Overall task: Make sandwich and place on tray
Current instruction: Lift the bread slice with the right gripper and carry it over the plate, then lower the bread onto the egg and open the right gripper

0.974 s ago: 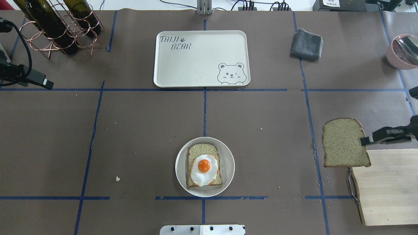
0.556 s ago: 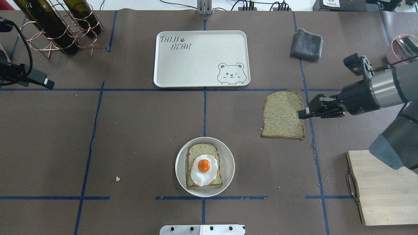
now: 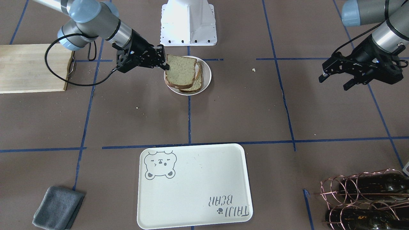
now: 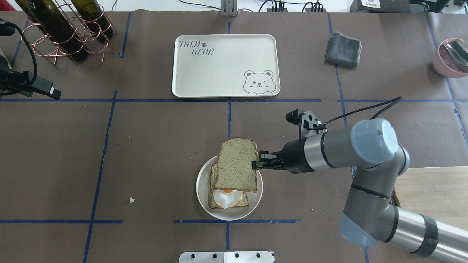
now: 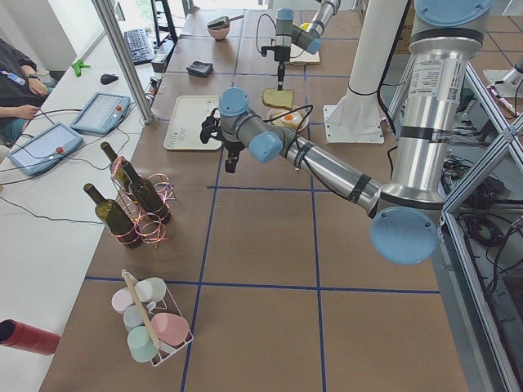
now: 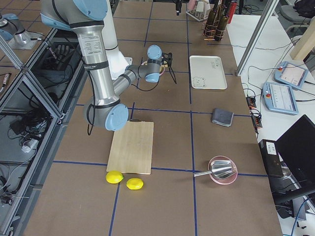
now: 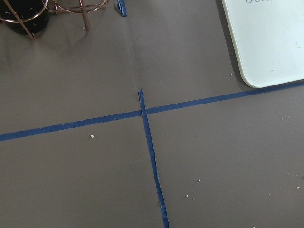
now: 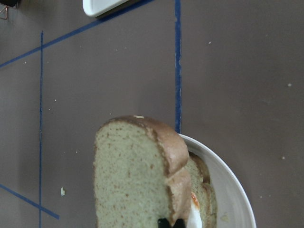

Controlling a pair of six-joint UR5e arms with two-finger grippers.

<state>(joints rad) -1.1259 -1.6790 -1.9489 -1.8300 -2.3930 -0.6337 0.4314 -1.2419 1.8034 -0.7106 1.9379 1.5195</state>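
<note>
My right gripper (image 4: pixel 257 164) is shut on the edge of a bread slice (image 4: pixel 236 166) and holds it just above the round white plate (image 4: pixel 200 190). A second slice lies on that plate with the fried egg (image 4: pixel 227 197) on it, mostly covered by the held slice. The front view shows the held slice (image 3: pixel 179 72) offset over the lower one, and the right wrist view shows it too (image 8: pixel 130 180). The tray (image 4: pixel 219 69) sits bare at the table's far middle. My left gripper (image 3: pixel 334 82) is open and empty, far off at the table's left.
A copper rack with wine bottles (image 4: pixel 62 29) stands at the far left. A grey cloth (image 4: pixel 343 49) and a pink bowl (image 4: pixel 451 58) are at the far right. A wooden board (image 4: pixel 431 190) lies at the near right, under my right arm.
My right gripper carried the bread slice from beside the wooden board leftward to over the plate, now covering most of the egg. The left arm has not moved.
</note>
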